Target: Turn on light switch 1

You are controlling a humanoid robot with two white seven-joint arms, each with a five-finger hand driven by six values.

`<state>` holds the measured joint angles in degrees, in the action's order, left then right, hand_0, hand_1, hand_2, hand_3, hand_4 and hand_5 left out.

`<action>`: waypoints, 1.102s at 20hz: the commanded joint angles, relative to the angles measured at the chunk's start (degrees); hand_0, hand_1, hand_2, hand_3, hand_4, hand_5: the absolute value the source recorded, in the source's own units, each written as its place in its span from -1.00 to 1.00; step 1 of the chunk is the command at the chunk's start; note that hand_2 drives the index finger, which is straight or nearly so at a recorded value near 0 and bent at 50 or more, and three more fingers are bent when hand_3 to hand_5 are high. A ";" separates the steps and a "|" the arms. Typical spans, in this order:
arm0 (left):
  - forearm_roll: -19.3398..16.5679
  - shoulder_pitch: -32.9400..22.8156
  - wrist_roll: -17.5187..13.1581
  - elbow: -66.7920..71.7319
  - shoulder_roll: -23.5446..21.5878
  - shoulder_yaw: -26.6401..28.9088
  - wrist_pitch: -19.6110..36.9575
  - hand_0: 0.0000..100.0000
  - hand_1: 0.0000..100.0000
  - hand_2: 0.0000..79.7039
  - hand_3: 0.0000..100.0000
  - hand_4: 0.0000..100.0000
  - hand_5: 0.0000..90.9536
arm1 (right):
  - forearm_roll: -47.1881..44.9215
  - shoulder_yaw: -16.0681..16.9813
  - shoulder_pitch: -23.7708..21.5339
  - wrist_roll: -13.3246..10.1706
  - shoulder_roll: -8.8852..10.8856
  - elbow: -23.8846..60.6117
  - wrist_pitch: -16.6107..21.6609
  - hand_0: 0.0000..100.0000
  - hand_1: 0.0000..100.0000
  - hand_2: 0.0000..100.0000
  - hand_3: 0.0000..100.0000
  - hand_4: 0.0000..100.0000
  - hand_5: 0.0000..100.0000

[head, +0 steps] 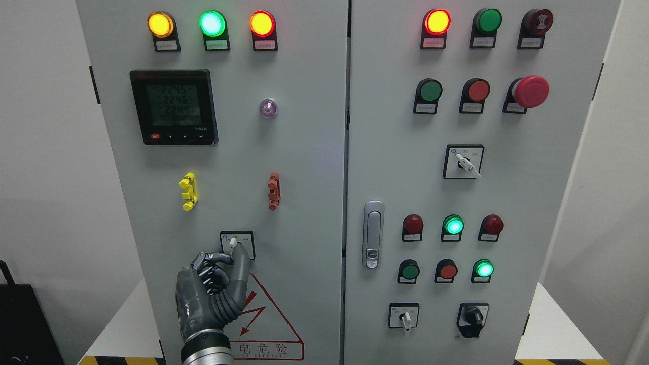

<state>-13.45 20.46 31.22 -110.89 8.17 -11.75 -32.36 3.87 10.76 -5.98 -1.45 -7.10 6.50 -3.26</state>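
A small rotary switch [232,242] with a white-tipped knob sits in a black-framed label plate [248,238] low on the left cabinet door [304,177]. My left hand [230,256] rises from the bottom edge and reaches it. Thumb and index finger [242,263] close around the knob from the left and the right, while the other fingers stay curled below. The knob's tip points up and slightly left, and the hand hides its lower part. My right arm is out of the picture.
Yellow [188,191] and red [274,191] clips sit above the switch, and a digital meter [174,107] is higher up. A red danger triangle [268,319] lies just below and to the right of the hand. The right door carries a handle [373,234], lamps, push buttons and more rotary switches [405,318].
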 commanded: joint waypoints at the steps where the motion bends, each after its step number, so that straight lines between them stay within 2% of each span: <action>1: 0.00 0.02 -0.02 0.15 0.00 -0.02 -0.07 -0.10 0.07 0.53 1.00 1.00 0.92 | 0.00 -0.03 0.00 0.22 -0.02 0.00 0.01 -1.00 -1.00 -1.00 -1.00 -1.00 -1.00; 14: 0.00 0.19 -0.02 0.15 0.18 -0.02 -0.07 -0.10 0.06 0.53 1.00 1.00 0.92 | 0.00 0.05 0.00 0.22 -0.02 0.00 0.01 -1.00 -1.00 -1.00 -1.00 -1.00 -1.00; 22: 0.09 0.19 -0.02 0.15 0.18 -0.11 0.02 0.02 0.03 0.53 1.00 1.00 0.92 | 0.00 -0.03 0.00 0.22 0.07 0.00 0.01 -1.00 -1.00 -1.00 -1.00 -1.00 -1.00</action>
<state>-13.39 20.64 31.19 -110.75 8.29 -11.83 -32.57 3.87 10.76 -5.98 -1.26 -7.11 6.51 -3.26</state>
